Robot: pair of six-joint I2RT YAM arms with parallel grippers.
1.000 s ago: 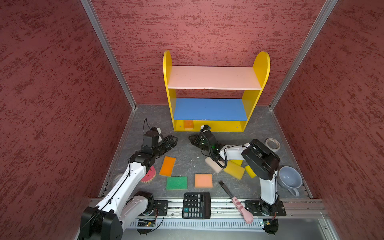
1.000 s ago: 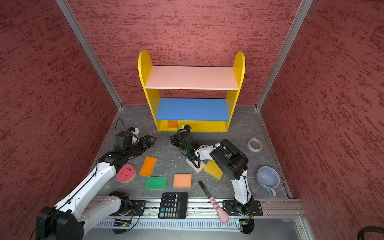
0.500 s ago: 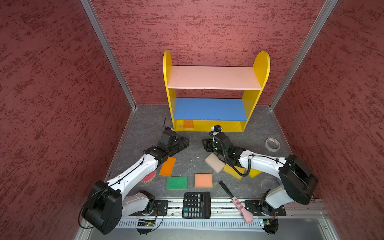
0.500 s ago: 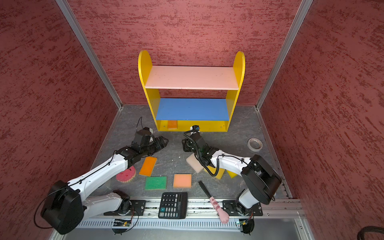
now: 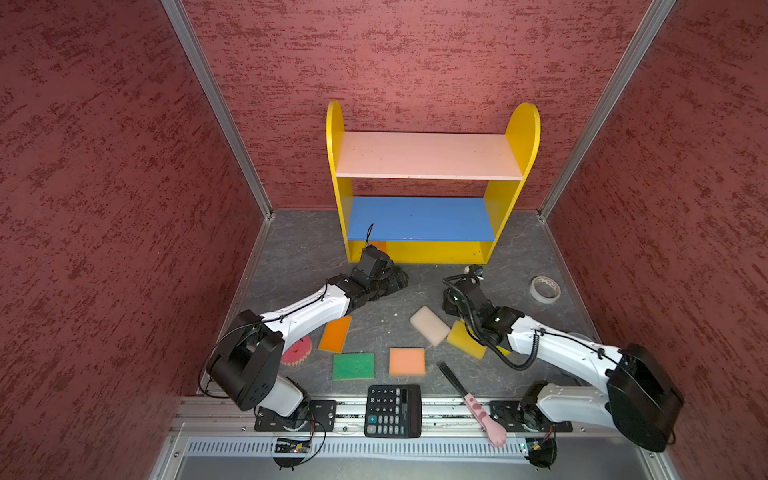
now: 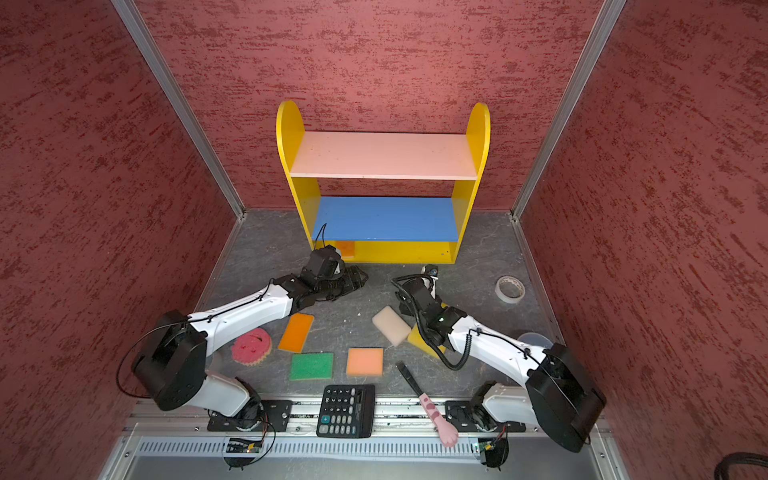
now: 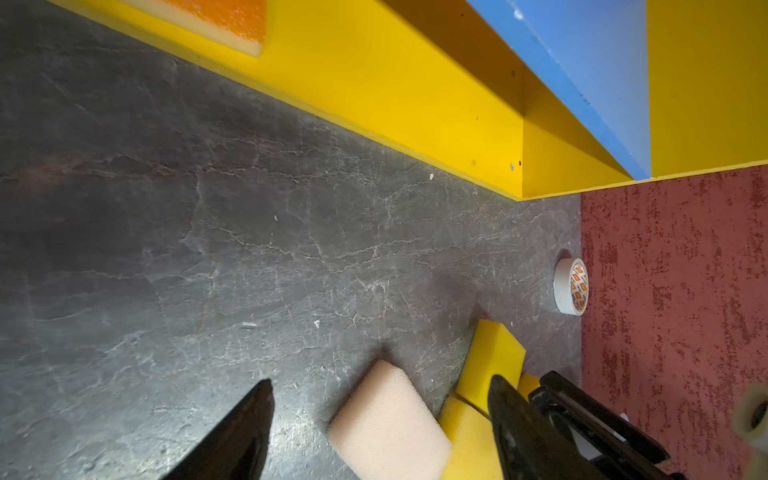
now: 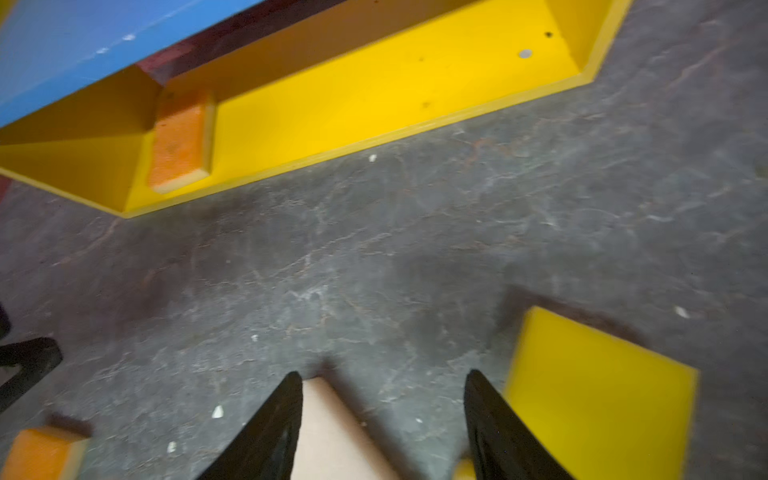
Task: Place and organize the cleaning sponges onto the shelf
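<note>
While your left hand [image 7: 380, 380] and right hand [image 8: 382, 374] both gape empty, the cream-white rectangular foam sponge [image 5: 430, 325] lies on the surface [image 5: 307, 249] just by the right hand, off the yellow three-tier shelf [image 5: 521, 124].

This is a robot test cell in a lab. Red textured walls [image 5: 104, 187], joined by aluminium corner strips [image 5: 216, 108], box in a grey slate-look floor [image 5: 299, 253]. Two white-and-black arms [image 5: 307, 309] are bolted to a metal rail [image 5: 440, 411] at the near edge, where a bare circuit board [image 5: 291, 447] and loose cables [image 5: 519, 365] show.
</note>
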